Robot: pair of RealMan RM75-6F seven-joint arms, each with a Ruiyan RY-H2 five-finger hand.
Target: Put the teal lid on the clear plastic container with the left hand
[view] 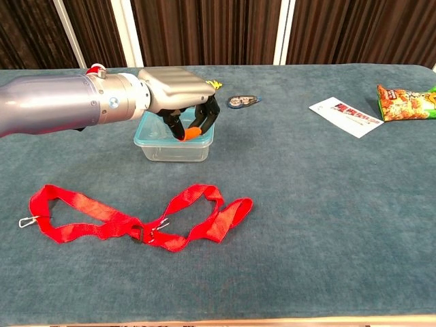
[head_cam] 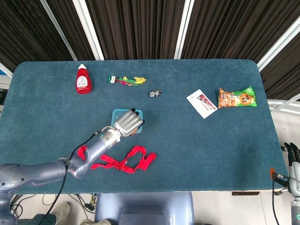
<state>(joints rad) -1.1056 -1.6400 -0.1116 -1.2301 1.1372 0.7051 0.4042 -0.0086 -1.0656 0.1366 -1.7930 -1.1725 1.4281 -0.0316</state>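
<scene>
Hovering over the container point(view: 174, 144), my left hand point(view: 178, 89) curls its fingers point(view: 193, 129) down onto the lid point(view: 156, 127) seated on it. Red strap point(view: 139, 221) lies at 6 o'clock, tape point(view: 243, 101) at 2; open cloth stretches toward 3. My right hand point(head_cam: 294, 154) hangs off the table's point(head_cam: 211, 154) right edge; its grip I cannot tell.

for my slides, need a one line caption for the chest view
Left hand over the teal-lidded clear container, red strap lying in front.

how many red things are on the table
2. A red ketchup bottle stands at the far left of the table, and a red strap lies at the near edge, in front of the container under the left hand.
</scene>
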